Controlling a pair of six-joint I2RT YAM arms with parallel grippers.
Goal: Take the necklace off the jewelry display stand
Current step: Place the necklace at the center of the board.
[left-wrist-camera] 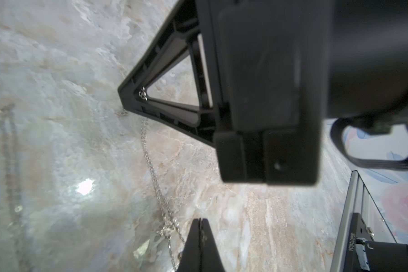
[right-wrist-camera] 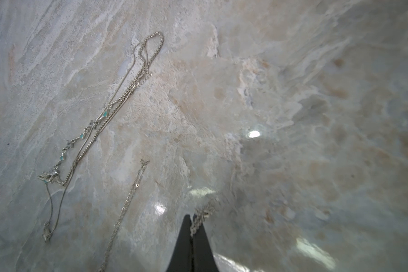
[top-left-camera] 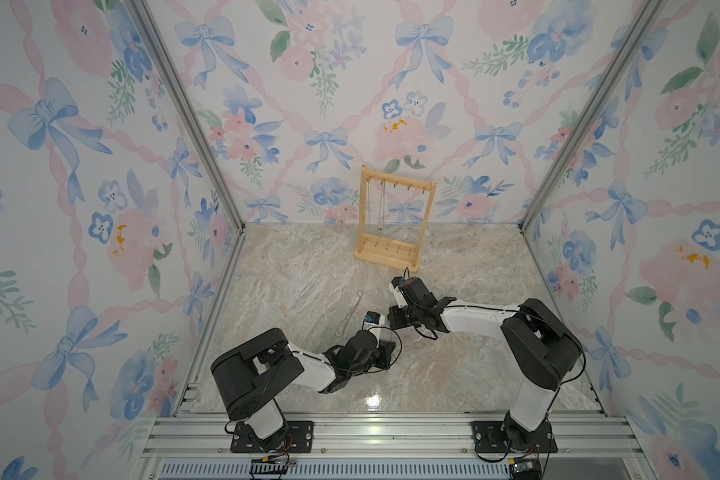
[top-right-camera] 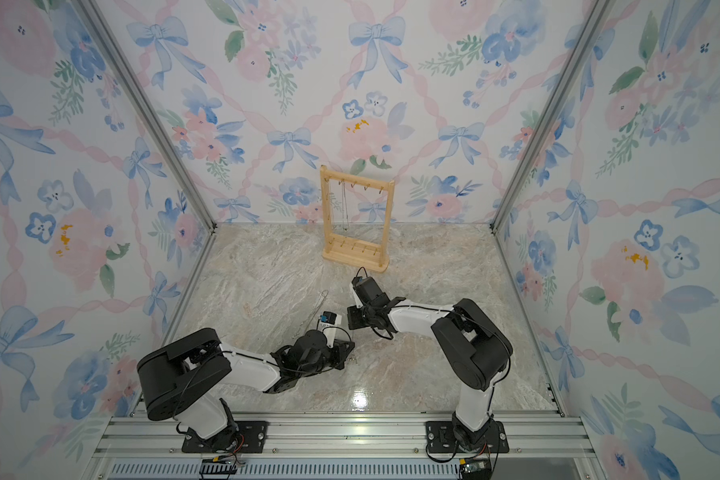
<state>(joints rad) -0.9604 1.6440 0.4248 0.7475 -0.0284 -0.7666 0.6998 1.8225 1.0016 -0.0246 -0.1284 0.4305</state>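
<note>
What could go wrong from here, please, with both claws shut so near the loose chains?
The right claw pinches a thin chain only at its tips; it may slip. That chain trails beside the shut left claw and could snag. The other necklaces lie overlapped on the table and may tangle if dragged.

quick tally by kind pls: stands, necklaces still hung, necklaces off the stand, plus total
jewelry display stand: 1
hanging necklaces, on its top bar: 2, as far as the top views show
piled necklaces, tangled on the tabletop: 3, best read
fine chain, in the right gripper: 1
Total: 7
</note>
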